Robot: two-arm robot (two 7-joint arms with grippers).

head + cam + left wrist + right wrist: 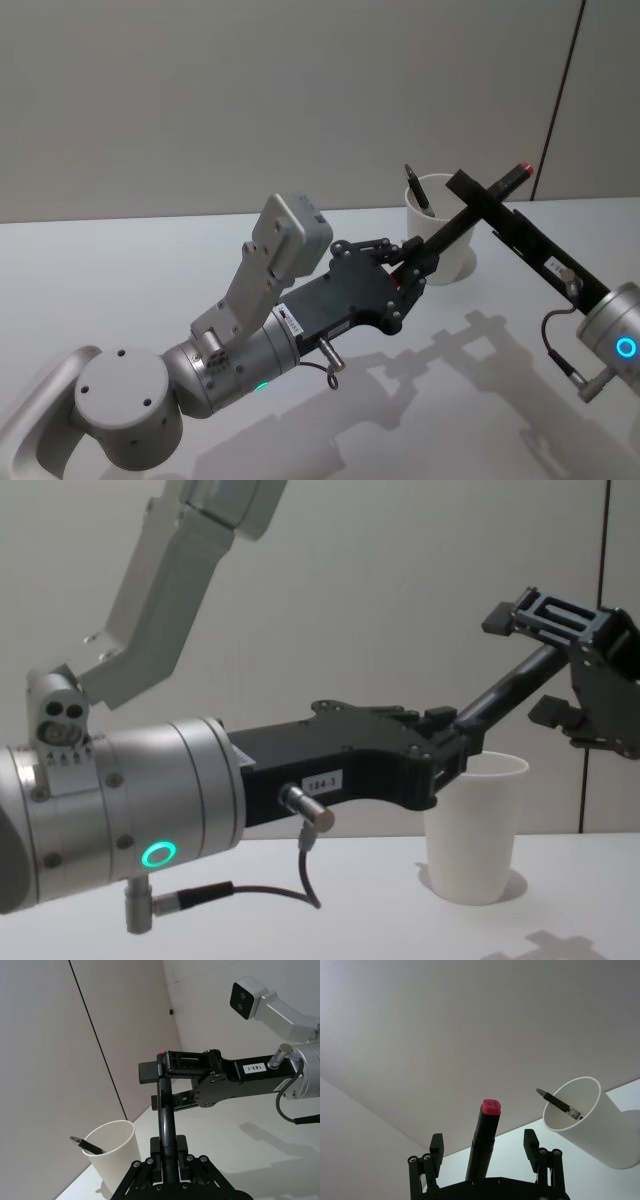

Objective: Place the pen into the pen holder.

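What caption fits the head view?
Left hand holds the pen inside the open right hand, near the pen holder.

Left tool (455, 742): reaches in from the left, clamped on the pen's lower end, its tip overlapping the cup's rim.
Pen (500, 690): black, slanting up to the right.
Right tool (522, 666): at the right edge, higher up, fingers spread on either side of the pen's upper end.
Cup (475, 830): white, upright on the desk (330, 930).
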